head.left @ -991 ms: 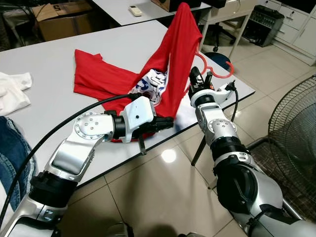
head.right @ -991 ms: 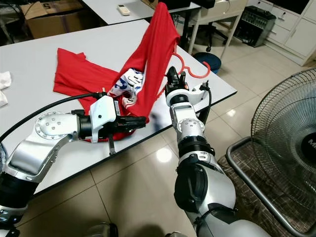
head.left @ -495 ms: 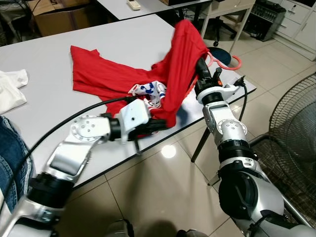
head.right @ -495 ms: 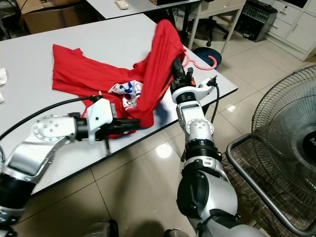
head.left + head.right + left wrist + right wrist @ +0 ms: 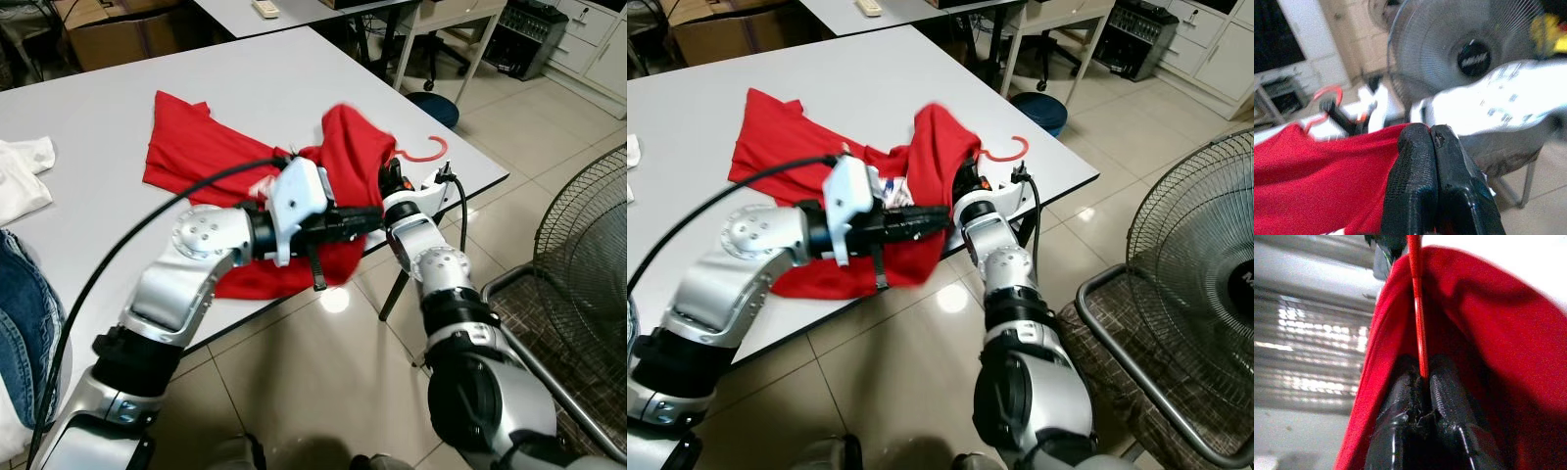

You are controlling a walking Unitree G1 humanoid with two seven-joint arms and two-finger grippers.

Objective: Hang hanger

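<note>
While hidden overhead, hanger (image 5: 1418, 308) wrist-visible

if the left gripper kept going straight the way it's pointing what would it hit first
Most likely the right gripper. The left gripper, jaws shut on the red shirt, points across toward it, and the left wrist view shows that arm just beyond the cloth, with the fan behind. Depth is unclear.

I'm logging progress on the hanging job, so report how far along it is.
Done: the red hanger is threaded into the red shirt, its hook poking out over the table edge. In hand: the right gripper is shut on the hanger's bar, and the left gripper pinches the shirt fabric. Left: lifting the shirt off the table and hanging it; no rail is visible.
</note>
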